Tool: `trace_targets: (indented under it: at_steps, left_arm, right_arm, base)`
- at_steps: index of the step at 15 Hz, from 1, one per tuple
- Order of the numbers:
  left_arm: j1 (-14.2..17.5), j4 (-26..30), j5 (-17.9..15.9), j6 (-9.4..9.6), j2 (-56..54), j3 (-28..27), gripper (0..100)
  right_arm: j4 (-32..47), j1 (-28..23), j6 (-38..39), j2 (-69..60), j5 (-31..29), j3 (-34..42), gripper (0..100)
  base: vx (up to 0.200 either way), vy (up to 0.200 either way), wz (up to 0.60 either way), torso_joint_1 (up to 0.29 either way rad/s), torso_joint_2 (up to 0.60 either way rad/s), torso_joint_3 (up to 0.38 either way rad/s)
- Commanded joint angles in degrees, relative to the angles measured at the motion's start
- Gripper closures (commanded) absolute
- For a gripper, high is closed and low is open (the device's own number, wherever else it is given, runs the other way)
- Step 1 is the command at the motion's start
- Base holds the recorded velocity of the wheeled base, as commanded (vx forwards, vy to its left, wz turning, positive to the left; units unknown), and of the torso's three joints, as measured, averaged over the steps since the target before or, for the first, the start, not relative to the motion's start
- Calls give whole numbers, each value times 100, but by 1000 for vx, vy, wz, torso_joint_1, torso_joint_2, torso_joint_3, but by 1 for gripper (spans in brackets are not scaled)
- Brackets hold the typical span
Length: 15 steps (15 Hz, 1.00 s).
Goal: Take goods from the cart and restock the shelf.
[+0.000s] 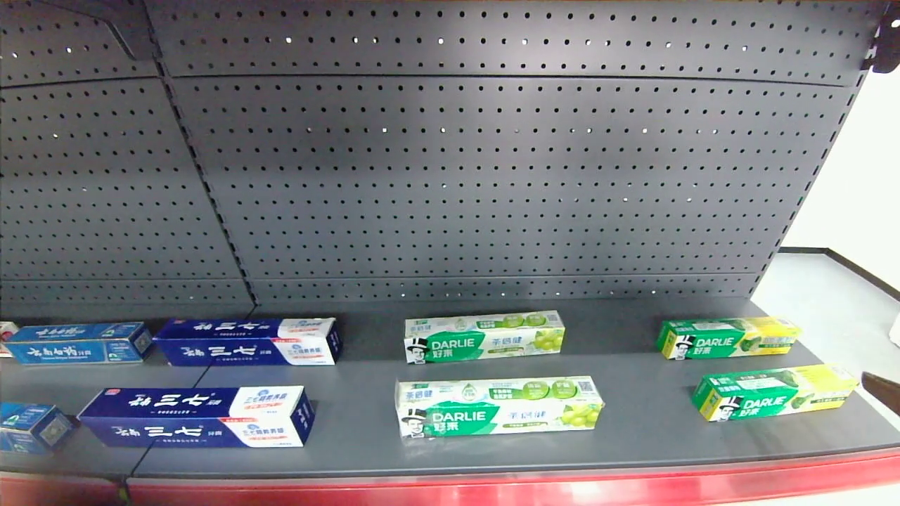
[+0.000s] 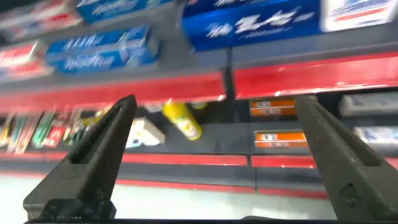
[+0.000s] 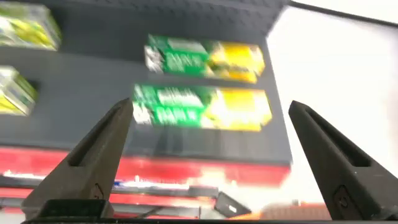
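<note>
Head view first: the shelf is grey with a red lip and a pegboard behind it. The boxes lie flat in pairs, one behind the other. There are two light-blue boxes far left, two navy boxes next to them, two white-green boxes mid-shelf, and two green-yellow boxes at the right end. Each pair sits well apart from the next, except the light-blue and navy pairs, which sit close together.

Over to the left wrist view: the left gripper has its fingers spread wide, and there's nothing between them. Straight past the gap runs the red lip. A navy box sits beyond that, above the gap, and a light-blue box lies past the near finger's tip. Below the lip, on a lower shelf, a yellow bottle shows inside the gap, and an orange box lies close to the other finger.

Now the right wrist view: the right gripper is also spread wide and empty. Both green-yellow boxes sit framed in the gap beyond the tips, the front one level with them and the back one farther off. White-green boxes lie outside one finger.
</note>
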Motion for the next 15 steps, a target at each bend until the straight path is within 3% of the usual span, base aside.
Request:
trace_targets:
  at_steps: [1,2,4,8,10,13,15]
  left_arm:
    - [539,-6,-1,-40,-1202,614,0]
    - [539,-76,17,-102,-1536,948,0]
    - [530,-1025,-142,-260,-1501,1361,0]
    - [407,-1245,-291,-471,-1615,1475,0]
    - [319,-1254,-282,-559,-1843,1475,0]
    - [319,-1262,-291,-568,-1843,1501,0]
    - [311,-1306,-440,-937,-1843,1537,0]
  right_arm:
    - [-20,-309,73,-1154,-65,845,0]
    - [-82,-397,187,-1444,-83,1109,0]
    - [-565,-449,354,-2033,-74,1662,0]
    - [-714,-247,688,-3676,225,3104,0]
    - [103,-379,776,-4520,331,3060,0]
    - [-90,-388,776,-4529,331,3104,0]
    - [-82,-388,802,-4529,313,3104,0]
  base:
    - [0,0,0,0,0,0]
    - [0,0,0,0,0,0]
    - [0,0,0,0,0,0]
    - [0,0,0,0,0,0]
    - [0,0,0,0,0,0]
    - [0,0,0,0,0,0]
    - [0,0,0,0,0,0]
